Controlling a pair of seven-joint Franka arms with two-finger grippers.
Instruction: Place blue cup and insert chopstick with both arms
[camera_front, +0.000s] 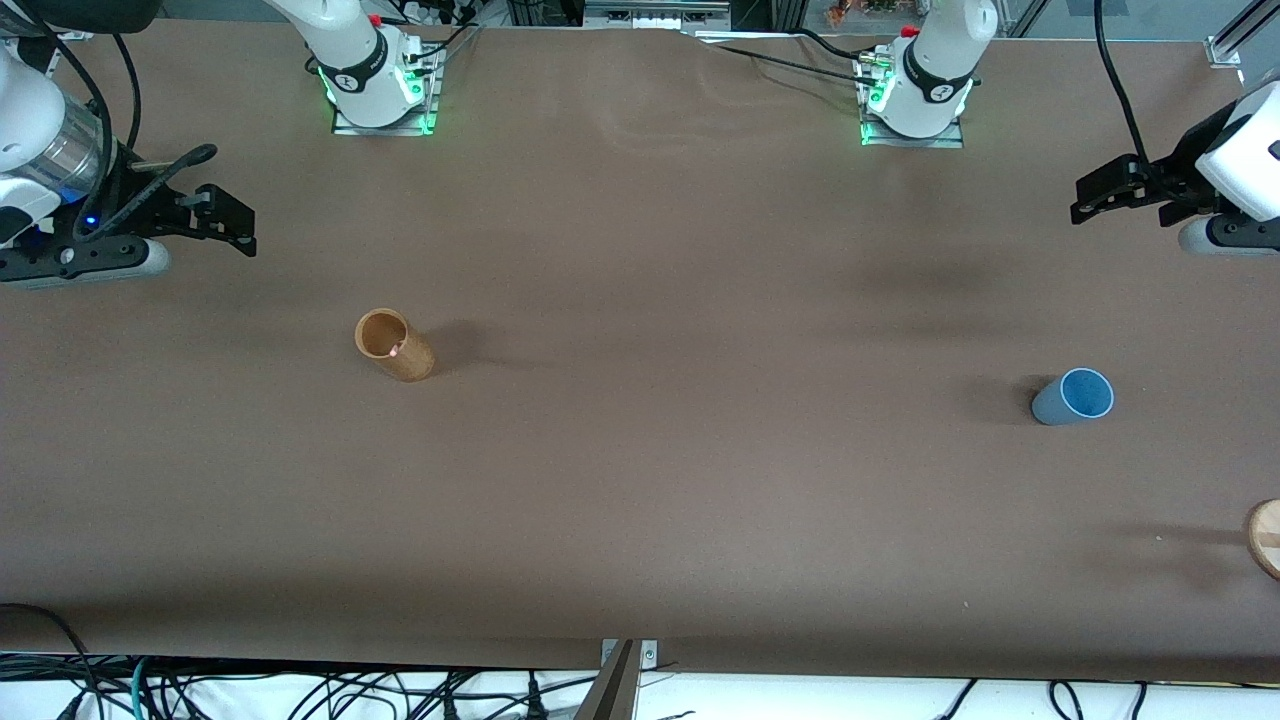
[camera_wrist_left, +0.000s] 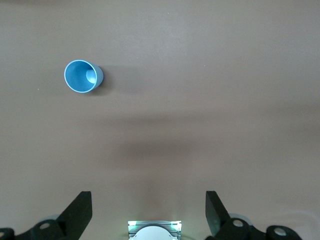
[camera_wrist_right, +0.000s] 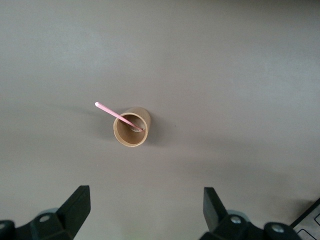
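Observation:
The blue cup (camera_front: 1073, 396) stands upright and empty on the brown table toward the left arm's end; it also shows in the left wrist view (camera_wrist_left: 82, 76). The chopstick (camera_wrist_right: 117, 115), thin and pink, leans inside the tan cylindrical holder (camera_wrist_right: 131, 127), with its upper end sticking out over the rim. In the front view only its pink tip (camera_front: 397, 350) shows in the holder (camera_front: 394, 345), toward the right arm's end. My left gripper (camera_front: 1098, 193) (camera_wrist_left: 148, 200) is open, empty, and held high near its table end. My right gripper (camera_front: 233, 220) (camera_wrist_right: 146, 197) is open and empty, high near its end.
A round wooden disc (camera_front: 1265, 537) sits at the table's edge at the left arm's end, nearer the front camera than the cup. The arm bases (camera_front: 380, 85) (camera_front: 915, 95) stand along the table's back edge. Cables hang below the front edge.

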